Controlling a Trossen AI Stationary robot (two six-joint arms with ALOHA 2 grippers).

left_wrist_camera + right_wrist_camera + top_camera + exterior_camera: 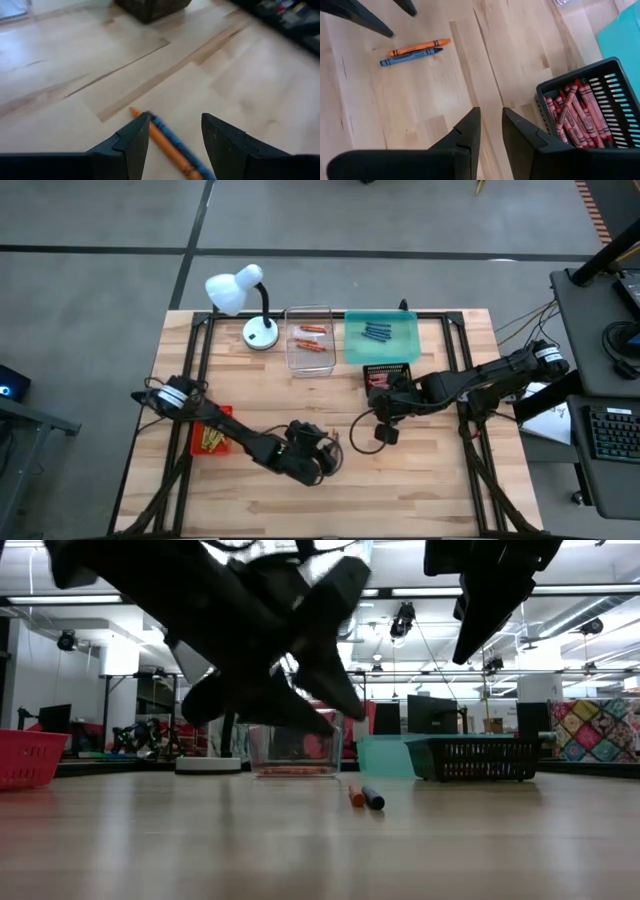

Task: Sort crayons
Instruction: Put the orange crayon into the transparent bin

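Jaws of the left gripper point(175, 145) stand spread just above the surface point(430, 480), with nothing between them but two loose crayons lying below: an orange crayon point(162, 145) and a blue crayon point(182, 149), side by side and touching, near the middle of the surface in front of the black basket point(390, 375). In the low view the same pair lies flat on the wood, the left arm looming dark above it.

Jaws of the right gripper point(491, 131) are close together but not quite pressed shut — a narrow gap shows between the two fingers, and they pinch nothing. That gripper hangs beside the black basket, which holds a heap of red crayons point(577, 112).

Behind the black basket, a teal tray point(382, 337) holds blue crayons point(377, 332); next to it a clear box point(308, 340) holds orange crayons point(312, 340). A red tray point(212, 438) with yellow crayons point(213, 441) sits far off toward the left arm's base. A white lamp point(245, 300) stands beside the clear box.
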